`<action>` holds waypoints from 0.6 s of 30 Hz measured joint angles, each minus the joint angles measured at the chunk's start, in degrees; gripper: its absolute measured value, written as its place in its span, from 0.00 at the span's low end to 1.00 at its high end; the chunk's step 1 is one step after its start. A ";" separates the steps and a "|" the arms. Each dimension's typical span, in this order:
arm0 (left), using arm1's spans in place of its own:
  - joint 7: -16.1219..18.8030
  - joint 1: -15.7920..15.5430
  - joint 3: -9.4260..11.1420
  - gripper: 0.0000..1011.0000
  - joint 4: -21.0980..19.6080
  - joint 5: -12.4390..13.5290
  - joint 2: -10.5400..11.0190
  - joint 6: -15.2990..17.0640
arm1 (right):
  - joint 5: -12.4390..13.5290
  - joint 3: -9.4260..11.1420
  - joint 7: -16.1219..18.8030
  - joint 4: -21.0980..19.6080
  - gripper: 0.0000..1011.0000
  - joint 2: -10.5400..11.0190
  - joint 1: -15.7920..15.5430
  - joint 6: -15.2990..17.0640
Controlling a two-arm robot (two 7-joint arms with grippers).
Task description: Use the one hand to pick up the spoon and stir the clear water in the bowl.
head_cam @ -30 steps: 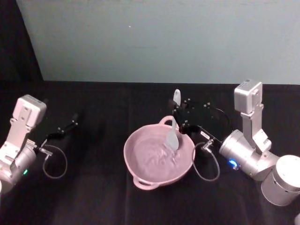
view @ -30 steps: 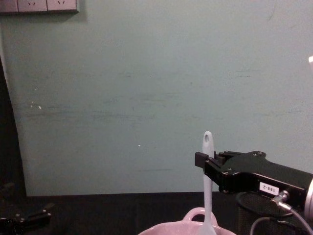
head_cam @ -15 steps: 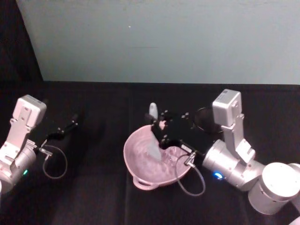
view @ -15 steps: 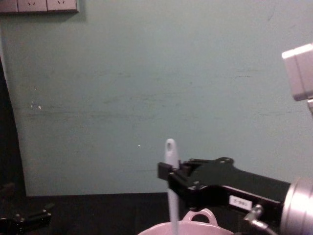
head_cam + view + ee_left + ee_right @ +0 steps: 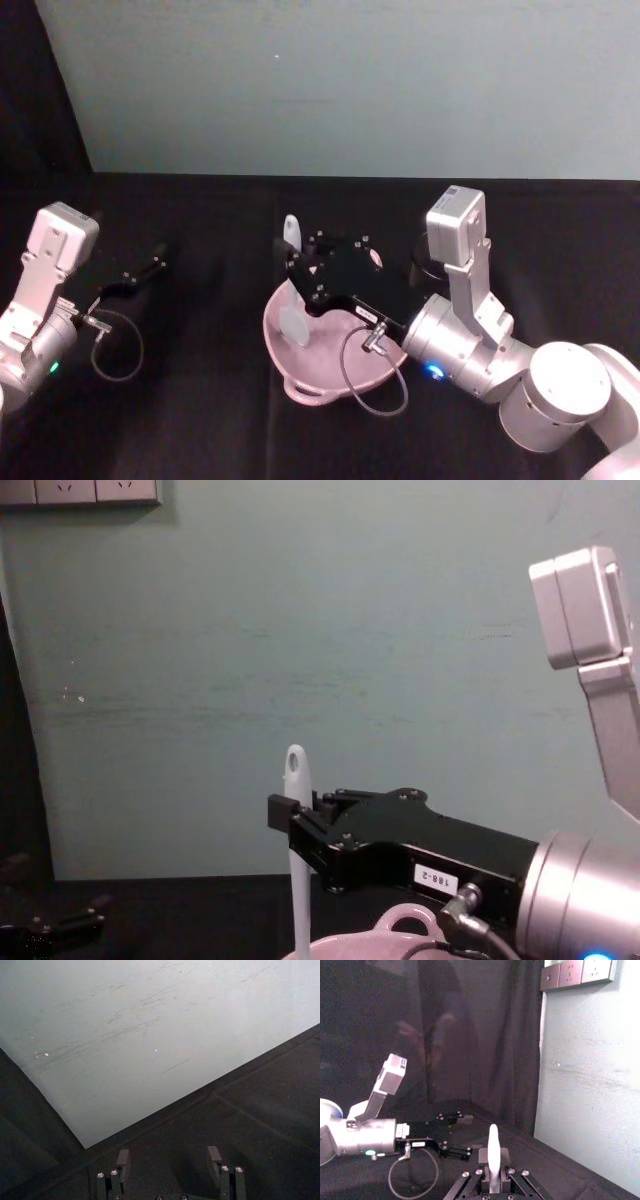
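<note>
Right fingers [image 5: 281, 811] clamp spoon [image 5: 299, 880] | moved leftward across bowl [image 5: 300, 374] | left fingers [image 5: 122, 1158] apart, parked

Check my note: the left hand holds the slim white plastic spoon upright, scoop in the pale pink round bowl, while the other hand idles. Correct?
No, the hands are swapped: the head view shows the right hand holding the slim white plastic spoon upright, scoop in the pale pink round bowl; the left hand idles.
</note>
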 joint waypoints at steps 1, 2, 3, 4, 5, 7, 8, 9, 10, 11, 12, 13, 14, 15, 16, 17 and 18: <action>0.00 0.00 0.00 0.99 0.00 0.00 0.00 0.00 | 0.00 0.00 0.00 0.00 0.11 0.00 0.00 0.00; 0.00 0.00 0.00 0.99 0.00 0.00 0.00 0.00 | 0.13 0.01 0.00 0.31 0.11 -0.15 0.22 -0.16; 0.00 0.00 0.00 0.99 0.00 0.00 0.00 0.00 | 0.38 0.06 0.01 0.77 0.11 -0.35 0.47 -0.36; 0.00 0.00 0.00 0.99 0.00 0.00 0.00 0.00 | 0.38 0.06 0.01 0.77 0.11 -0.35 0.47 -0.36; 0.00 0.00 0.00 0.99 0.00 0.00 0.00 0.00 | 0.63 0.21 -0.01 1.44 0.11 -0.63 0.73 -0.65; 0.00 0.00 0.00 0.99 0.00 0.00 0.00 0.00 | 0.79 0.35 -0.02 2.28 0.11 -0.93 1.05 -1.01; 0.00 0.00 0.00 0.99 0.00 0.00 0.00 0.00 | 0.86 0.56 -0.15 3.28 0.11 -1.25 1.41 -1.38; 0.00 0.00 0.00 0.99 0.00 0.00 0.00 0.00 | 0.89 0.67 -0.28 3.76 0.11 -1.42 1.58 -1.53; 0.00 0.00 0.00 0.99 0.00 0.00 0.00 0.00 | 0.89 0.85 -0.56 4.69 0.11 -1.73 1.92 -1.86; 0.00 0.00 0.00 0.99 0.00 0.00 0.00 0.00 | 0.86 0.93 -0.70 5.11 0.11 -1.84 2.08 -1.95; 0.00 0.00 0.00 0.99 0.00 0.00 0.00 0.00 | 0.84 1.07 -0.94 5.67 0.11 -1.98 2.26 -2.08; 0.00 0.00 0.00 0.99 0.00 0.00 0.00 0.00 | 0.61 1.35 -1.44 6.61 0.11 -2.18 2.59 -2.31; 0.00 0.00 0.00 0.99 0.00 0.00 0.00 0.00 | 0.61 1.35 -1.44 6.61 0.11 -2.18 2.59 -2.31; 0.00 0.00 0.00 0.99 0.00 0.00 0.00 0.00 | 0.36 1.69 -1.90 7.31 0.11 -2.27 2.82 -2.46; 0.00 0.00 0.00 0.99 0.00 0.00 0.00 0.00 | 0.27 1.88 -2.06 7.56 0.11 -2.29 2.87 -2.51; 0.00 0.00 0.00 0.99 0.00 0.00 0.00 0.00 | 0.06 2.24 -2.37 7.80 0.11 -2.27 2.93 -2.57; 0.00 0.00 0.00 0.99 0.00 0.00 0.00 0.00 | -0.02 2.47 -2.52 7.83 0.11 -2.17 2.92 -2.59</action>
